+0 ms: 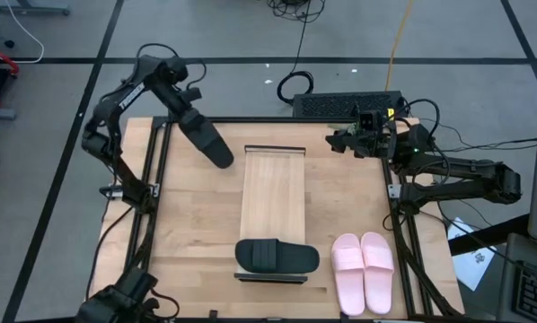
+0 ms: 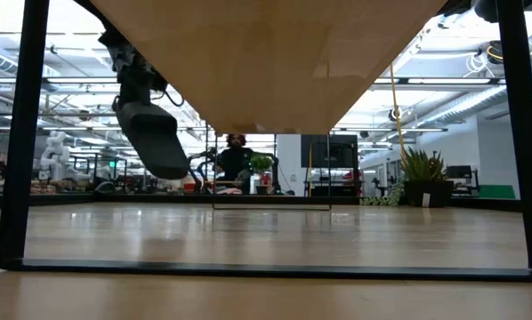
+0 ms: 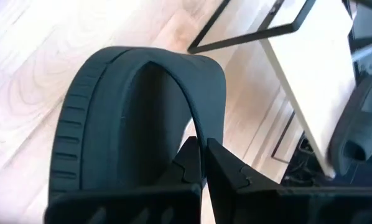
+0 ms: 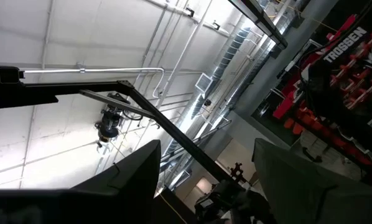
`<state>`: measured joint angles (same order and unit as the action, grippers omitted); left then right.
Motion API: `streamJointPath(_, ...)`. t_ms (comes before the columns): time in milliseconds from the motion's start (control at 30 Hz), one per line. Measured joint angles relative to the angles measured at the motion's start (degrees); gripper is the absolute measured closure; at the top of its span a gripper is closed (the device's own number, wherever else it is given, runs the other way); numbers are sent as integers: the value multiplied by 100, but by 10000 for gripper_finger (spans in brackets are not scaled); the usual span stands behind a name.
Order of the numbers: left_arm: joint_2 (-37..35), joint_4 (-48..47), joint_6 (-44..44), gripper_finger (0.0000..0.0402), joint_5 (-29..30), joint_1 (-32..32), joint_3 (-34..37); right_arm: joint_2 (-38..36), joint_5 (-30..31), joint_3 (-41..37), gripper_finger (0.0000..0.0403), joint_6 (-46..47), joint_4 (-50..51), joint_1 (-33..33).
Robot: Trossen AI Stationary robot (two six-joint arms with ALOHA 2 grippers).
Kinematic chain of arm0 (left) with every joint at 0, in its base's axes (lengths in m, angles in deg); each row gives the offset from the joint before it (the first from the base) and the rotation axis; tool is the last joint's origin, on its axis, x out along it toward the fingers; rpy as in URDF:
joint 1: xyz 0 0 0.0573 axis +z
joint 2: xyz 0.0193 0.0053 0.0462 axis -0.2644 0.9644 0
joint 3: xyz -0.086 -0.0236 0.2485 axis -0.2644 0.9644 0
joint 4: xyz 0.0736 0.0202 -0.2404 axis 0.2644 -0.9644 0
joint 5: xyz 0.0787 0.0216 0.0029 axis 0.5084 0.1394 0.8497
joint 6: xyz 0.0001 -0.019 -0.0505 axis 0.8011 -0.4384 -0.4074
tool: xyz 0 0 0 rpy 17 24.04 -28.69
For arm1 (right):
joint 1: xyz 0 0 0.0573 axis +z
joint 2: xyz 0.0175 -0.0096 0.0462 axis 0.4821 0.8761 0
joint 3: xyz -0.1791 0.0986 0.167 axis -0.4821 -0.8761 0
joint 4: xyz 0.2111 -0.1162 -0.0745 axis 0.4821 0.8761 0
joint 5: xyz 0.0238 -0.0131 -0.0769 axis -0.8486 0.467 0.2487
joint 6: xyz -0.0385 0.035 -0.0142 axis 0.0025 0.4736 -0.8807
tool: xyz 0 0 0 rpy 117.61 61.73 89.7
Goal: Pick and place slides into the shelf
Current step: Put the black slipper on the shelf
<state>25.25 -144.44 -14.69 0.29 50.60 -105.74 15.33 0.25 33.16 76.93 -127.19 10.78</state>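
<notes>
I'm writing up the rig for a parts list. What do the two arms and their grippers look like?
Both arms are dark, near-black, built of jointed links and mounted at the table's black frame rails. The left gripper has two matte black, angular fingers. The right gripper carries a cluster of dark cables at its wrist, and its two fingers are broad and dark. A white printed label is visible on the left arm.

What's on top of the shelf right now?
One black slide lies across the shelf at its near end; the rest is bare slats. The slats under that slide are hidden.
</notes>
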Motion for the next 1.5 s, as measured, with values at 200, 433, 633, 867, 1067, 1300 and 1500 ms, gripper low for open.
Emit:
streamJointPath(200, -130, -3, -288, 401, -57, 98, -636, 0, -153, 0, 156, 0, 4, 2)
streamJointPath(433, -119, 1, -861, 401, -42, 347, -1980, 0, -288, 0, 156, 3, 5, 1)
streamJointPath(633, -119, 51, -1897, 401, -114, 579, -3378, 0, -297, 0, 156, 151, 4, 2)
streamJointPath(867, -138, 428, -3763, 401, -307, 201, -4527, 0, -237, 0, 156, 43, -190, -190)
streamJointPath(1067, -541, 987, -5006, 401, -542, -556, -4394, -7, 350, 4, 156, -584, -668, -758)
streamJointPath(1300, -753, 1226, -5939, 401, 360, -2200, -4397, -2, 829, 4, 156, -801, -733, -1657)
streamJointPath(1500, -708, 1841, -6661, 401, 1297, -3634, -4357, -2, 1081, 4, 156, -775, -730, -2277)
